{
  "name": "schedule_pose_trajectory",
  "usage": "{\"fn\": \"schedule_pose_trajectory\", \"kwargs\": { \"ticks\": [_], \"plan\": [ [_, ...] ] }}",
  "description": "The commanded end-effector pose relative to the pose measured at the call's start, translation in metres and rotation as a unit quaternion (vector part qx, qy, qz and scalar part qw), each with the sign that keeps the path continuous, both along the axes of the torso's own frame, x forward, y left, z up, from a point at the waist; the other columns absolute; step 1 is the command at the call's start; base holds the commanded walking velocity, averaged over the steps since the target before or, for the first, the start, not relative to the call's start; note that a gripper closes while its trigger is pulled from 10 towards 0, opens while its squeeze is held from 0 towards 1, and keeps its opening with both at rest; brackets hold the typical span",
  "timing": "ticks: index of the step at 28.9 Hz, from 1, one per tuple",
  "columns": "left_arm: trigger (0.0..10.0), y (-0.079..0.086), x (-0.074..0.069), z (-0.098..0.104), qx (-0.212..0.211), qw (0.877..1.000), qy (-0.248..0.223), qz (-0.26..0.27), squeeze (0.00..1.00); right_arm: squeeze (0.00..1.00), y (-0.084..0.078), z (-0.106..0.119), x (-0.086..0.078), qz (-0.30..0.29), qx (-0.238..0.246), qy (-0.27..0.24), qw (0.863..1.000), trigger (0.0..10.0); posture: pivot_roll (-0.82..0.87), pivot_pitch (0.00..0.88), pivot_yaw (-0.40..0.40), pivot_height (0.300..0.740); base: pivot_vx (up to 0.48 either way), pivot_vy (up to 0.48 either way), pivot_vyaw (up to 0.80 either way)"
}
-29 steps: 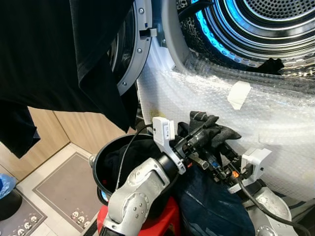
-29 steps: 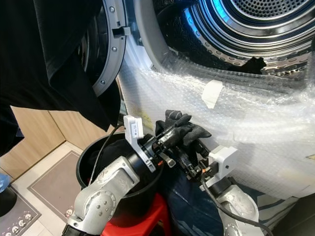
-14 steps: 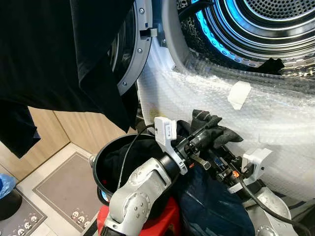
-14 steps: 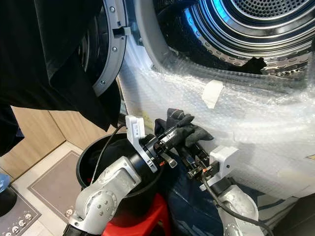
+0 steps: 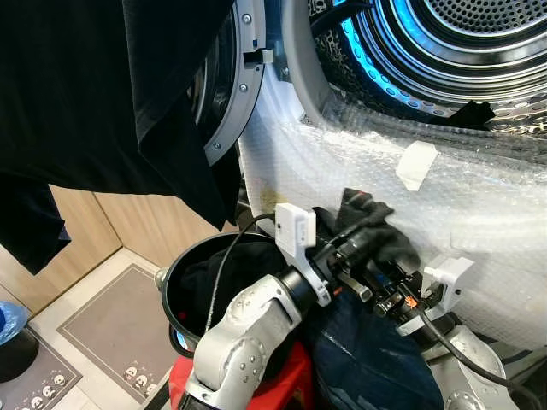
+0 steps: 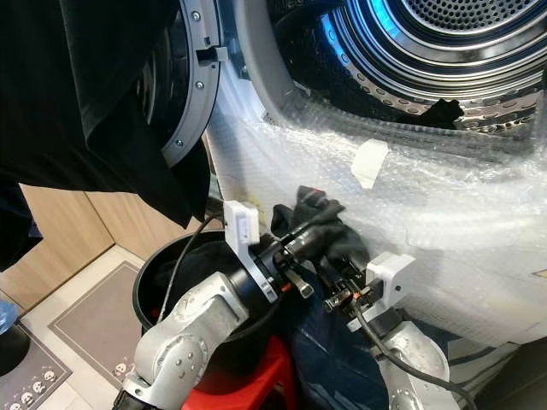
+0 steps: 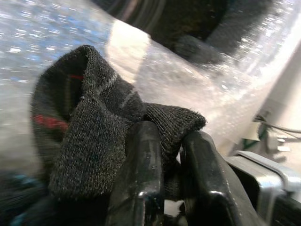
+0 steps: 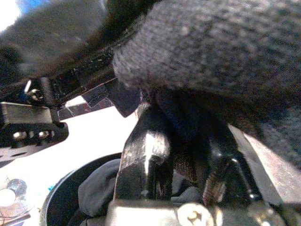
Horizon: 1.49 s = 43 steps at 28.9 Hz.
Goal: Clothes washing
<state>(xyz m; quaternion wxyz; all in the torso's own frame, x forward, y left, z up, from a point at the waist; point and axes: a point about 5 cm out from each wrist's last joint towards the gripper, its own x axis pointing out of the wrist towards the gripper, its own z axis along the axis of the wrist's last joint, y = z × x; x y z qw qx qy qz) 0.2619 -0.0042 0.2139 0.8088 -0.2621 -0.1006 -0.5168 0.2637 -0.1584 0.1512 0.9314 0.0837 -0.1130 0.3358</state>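
Observation:
A dark grey knit sock [image 5: 373, 220] with a red stripe hangs in front of the washing machine's bubble-wrapped front. My left gripper [image 5: 376, 234] is shut on it; in the left wrist view both black fingers [image 7: 141, 155] pinch the sock's [image 7: 84, 113] folded edge. Just below, my right gripper [image 5: 386, 289] is closed on the same sock from underneath, and dark knit cloth [image 8: 211, 52] sits between and over its fingers [image 8: 146, 146]. The open drum [image 5: 461, 43] glows blue above.
A black bucket [image 5: 181, 286] of dark clothes stands on a red stool [image 5: 291, 384]. Blue jeans [image 5: 359, 359] hang beside it. A black garment [image 5: 85, 102] drapes over the open door [image 5: 229, 94]. A black cloth [image 5: 472, 114] lies on the drum's lip.
My left gripper has carried the sock slightly up and to the right, closer to the machine's front, and its wrist has turned. The right gripper has stayed under it.

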Motion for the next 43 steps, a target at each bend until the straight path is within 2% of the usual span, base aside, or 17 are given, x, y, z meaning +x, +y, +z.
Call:
{"fn": "schedule_pose_trajectory", "kwargs": {
  "ticks": [1, 4, 7, 11, 15, 23, 28, 29, 30, 31, 32, 33, 37, 40, 43],
  "plan": [
    [10.0, -0.002, -0.006, -0.004, 0.027, 0.999, -0.019, -0.008, 1.0, 0.0, 0.007, 0.011, -0.002, 0.025, 0.002, -0.025, 0.999, 0.0, -0.13, 0.061, 0.068, 0.74, 0.0, 0.0, 0.0],
    [10.0, 0.003, -0.009, -0.005, 0.066, 0.996, -0.061, -0.01, 1.0, 0.0, 0.003, 0.011, -0.003, 0.028, 0.002, -0.023, 0.999, 0.0, -0.13, 0.061, 0.068, 0.74, 0.0, 0.0, 0.0],
    [10.0, 0.008, -0.01, -0.005, 0.087, 0.992, -0.088, -0.002, 1.0, 0.0, 0.0, 0.009, -0.003, 0.034, -0.005, -0.022, 0.999, 0.0, -0.12, 0.061, 0.068, 0.74, 0.0, 0.0, 0.0],
    [10.0, 0.009, -0.011, -0.005, 0.09, 0.991, -0.098, -0.002, 1.0, 0.0, -0.001, 0.009, -0.004, 0.036, -0.007, -0.022, 0.999, 0.0, -0.12, 0.061, 0.068, 0.74, 0.0, 0.0, 0.0],
    [10.0, 0.027, -0.015, 0.002, 0.13, 0.979, -0.156, 0.012, 1.0, 0.0, -0.014, 0.001, -0.007, 0.055, -0.03, -0.004, 0.998, 0.0, -0.11, 0.061, 0.065, 0.74, 0.0, 0.0, 0.0],
    [10.0, 0.035, -0.023, 0.003, 0.161, 0.968, -0.19, 0.01, 1.0, 0.0, -0.027, -0.003, 0.0, 0.037, -0.042, 0.003, 0.998, 0.0, -0.1, 0.061, 0.057, 0.74, 0.0, 0.0, 0.0],
    [10.0, 0.035, -0.028, 0.006, 0.161, 0.966, -0.201, 0.019, 1.0, 0.0, -0.036, -0.003, 0.007, 0.018, -0.044, 0.005, 0.999, 0.0, -0.09, 0.057, 0.05, 0.74, 0.0, 0.0, 0.0],
    [10.0, 0.036, -0.028, 0.009, 0.155, 0.965, -0.208, 0.025, 0.17, 0.0, -0.037, -0.004, 0.008, 0.011, -0.042, 0.008, 0.999, 0.0, -0.09, 0.055, 0.048, 0.74, 0.0, 0.0, 0.0],
    [10.0, 0.036, -0.027, 0.013, 0.147, 0.966, -0.211, 0.033, 0.0, 0.0, -0.039, -0.004, 0.01, 0.004, -0.041, 0.009, 0.999, 0.4, -0.09, 0.055, 0.048, 0.74, 0.0, 0.0, 0.0],
    [10.0, 0.036, -0.027, 0.014, 0.152, 0.964, -0.214, 0.033, 0.0, 0.0, -0.04, -0.005, 0.011, 0.002, -0.039, 0.01, 0.999, 4.1, -0.09, 0.053, 0.048, 0.74, 0.0, 0.0, 0.0],
    [10.0, 0.036, -0.027, 0.013, 0.161, 0.962, -0.217, 0.032, 0.0, 0.0, -0.042, -0.005, 0.012, -0.001, -0.035, 0.013, 0.999, 9.1, -0.1, 0.051, 0.048, 0.74, 0.0, 0.0, 0.0],
    [10.0, 0.036, -0.028, 0.013, 0.163, 0.962, -0.218, 0.031, 0.0, 0.0, -0.043, -0.005, 0.012, -0.002, -0.031, 0.015, 0.999, 10.0, -0.1, 0.051, 0.049, 0.74, 0.0, 0.0, 0.0],
    [10.0, 0.037, -0.029, 0.009, 0.178, 0.959, -0.22, 0.027, 0.0, 0.0, -0.047, -0.007, 0.011, 0.009, -0.027, 0.019, 0.999, 10.0, -0.1, 0.049, 0.049, 0.74, 0.0, 0.0, 0.0],
    [10.0, 0.041, -0.033, 0.0, 0.204, 0.957, -0.204, -0.005, 0.0, 0.0, -0.054, -0.011, 0.005, 0.045, -0.037, 0.041, 0.997, 10.0, -0.1, 0.043, 0.055, 0.74, 0.0, 0.0, 0.0],
    [10.0, 0.046, -0.035, -0.007, 0.216, 0.957, -0.192, -0.025, 0.0, 0.0, -0.059, -0.013, 0.007, 0.047, -0.045, 0.055, 0.996, 10.0, -0.1, 0.043, 0.055, 0.74, 0.0, 0.0, 0.0]
  ]
}}
